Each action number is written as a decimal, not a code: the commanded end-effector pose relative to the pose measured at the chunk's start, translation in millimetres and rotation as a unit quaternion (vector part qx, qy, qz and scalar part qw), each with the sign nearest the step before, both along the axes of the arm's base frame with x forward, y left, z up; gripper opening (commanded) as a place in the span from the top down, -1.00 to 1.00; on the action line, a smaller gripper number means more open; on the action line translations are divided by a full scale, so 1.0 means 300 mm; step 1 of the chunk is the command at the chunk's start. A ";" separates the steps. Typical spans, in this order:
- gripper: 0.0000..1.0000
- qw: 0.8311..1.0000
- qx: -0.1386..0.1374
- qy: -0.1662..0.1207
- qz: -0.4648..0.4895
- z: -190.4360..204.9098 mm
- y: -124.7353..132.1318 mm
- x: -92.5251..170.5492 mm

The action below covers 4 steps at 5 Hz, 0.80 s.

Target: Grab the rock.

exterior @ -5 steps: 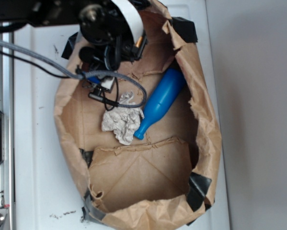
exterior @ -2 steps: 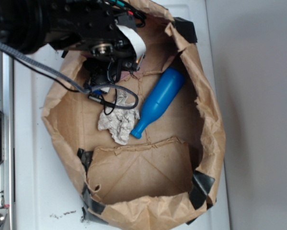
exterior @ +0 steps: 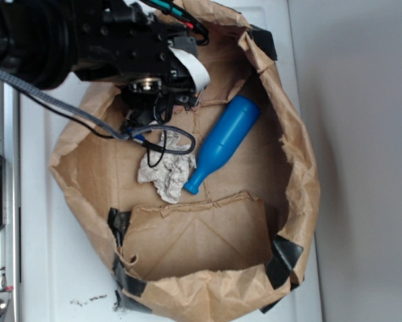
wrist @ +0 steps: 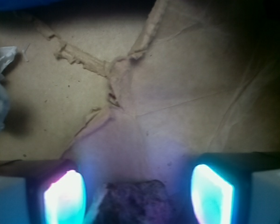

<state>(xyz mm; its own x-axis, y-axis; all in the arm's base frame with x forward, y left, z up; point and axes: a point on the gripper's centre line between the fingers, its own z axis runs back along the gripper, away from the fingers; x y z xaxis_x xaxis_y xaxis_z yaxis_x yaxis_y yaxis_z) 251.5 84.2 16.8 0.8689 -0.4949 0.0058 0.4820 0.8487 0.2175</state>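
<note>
In the wrist view the rock point(wrist: 132, 201) lies on the brown bag floor between the two glowing fingers point(wrist: 65, 198) of the gripper point(wrist: 139, 198), whose jaws stand apart with a clear gap on either side of the stone, a little wider on the side of the teal finger; nothing is clamped yet. Only the rock's upper part shows at the bottom edge of that view, so how deep the fingers reach around it cannot be told. In the exterior view the rock is hidden under the arm, which hangs over the far end of the bag point(exterior: 291, 201), with the paper wad point(exterior: 166, 176) just beside the gripper body and the blue bottle point(exterior: 222, 144) touching the wad. The chief risk is a poor closure: the rock is lumpy and sits off-centre, so one finger would likely meet it first and nudge it sideways or roll it out of the jaws. If the fingers are too high they may pinch only its crown and lose it on lifting. Pressing lower risks catching the torn paper seam point(wrist: 97, 65) or snagging the loose floor, and the dangling cable point(exterior: 162, 131) could drag the wad along.
</note>
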 end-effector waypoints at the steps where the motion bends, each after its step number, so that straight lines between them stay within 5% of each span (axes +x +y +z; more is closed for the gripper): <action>1: 1.00 1.000 -0.009 -0.020 -0.001 0.028 -0.005 0.010; 4: 1.00 0.998 -0.029 -0.053 0.002 0.116 -0.014 0.016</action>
